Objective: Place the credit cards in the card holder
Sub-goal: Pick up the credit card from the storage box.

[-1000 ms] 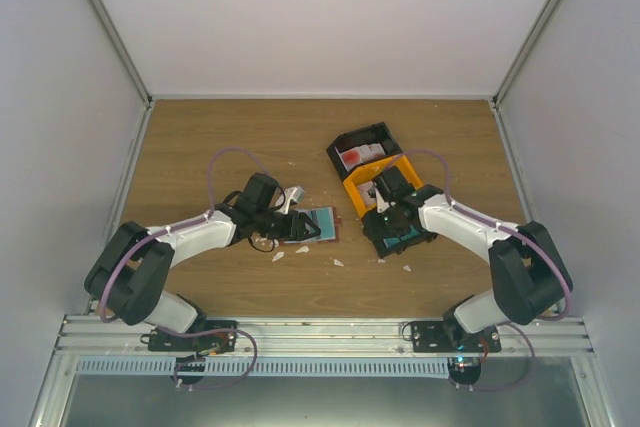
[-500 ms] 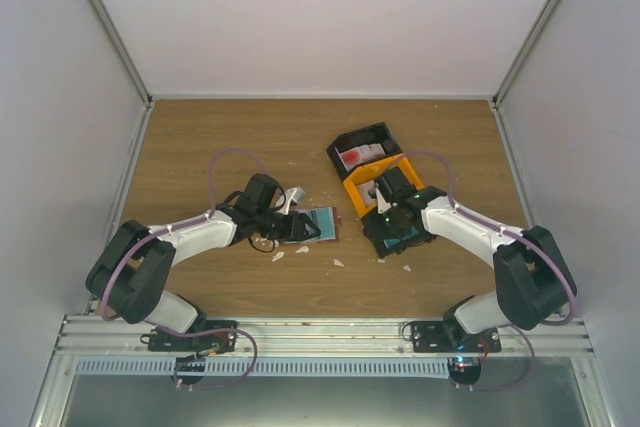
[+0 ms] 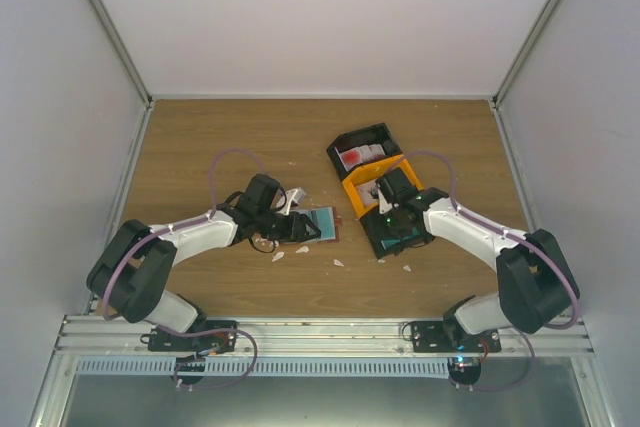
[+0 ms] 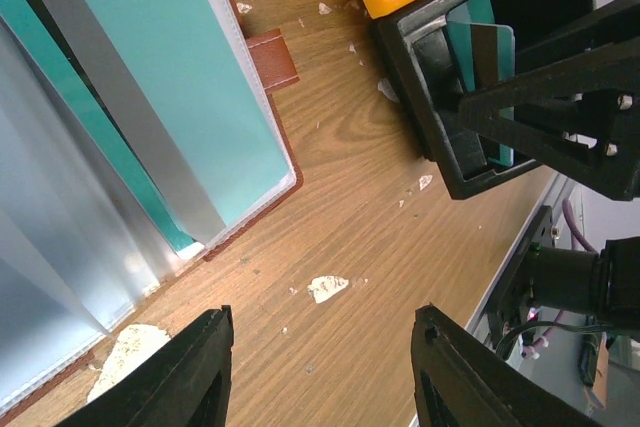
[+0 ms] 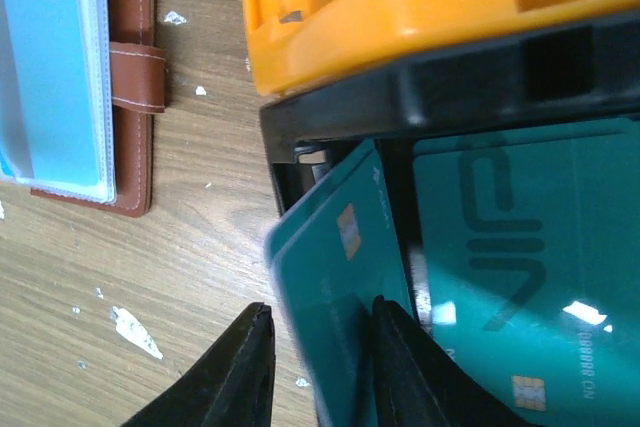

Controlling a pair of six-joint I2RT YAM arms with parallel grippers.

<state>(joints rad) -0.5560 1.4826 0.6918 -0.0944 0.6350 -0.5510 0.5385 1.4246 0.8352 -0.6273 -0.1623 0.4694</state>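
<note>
Right side, over black bin: right gripper, fingers flanking one tilted teal credit card; whether they pinch it cannot be told. Card holder lies open at 10 o'clock. Left gripper spread, empty; holder at its 11 o'clock.

You see teal flat plastic cards, a reddish-brown white-stitched leather card holder, a yellow plastic bin, and a black plastic bin.
</note>
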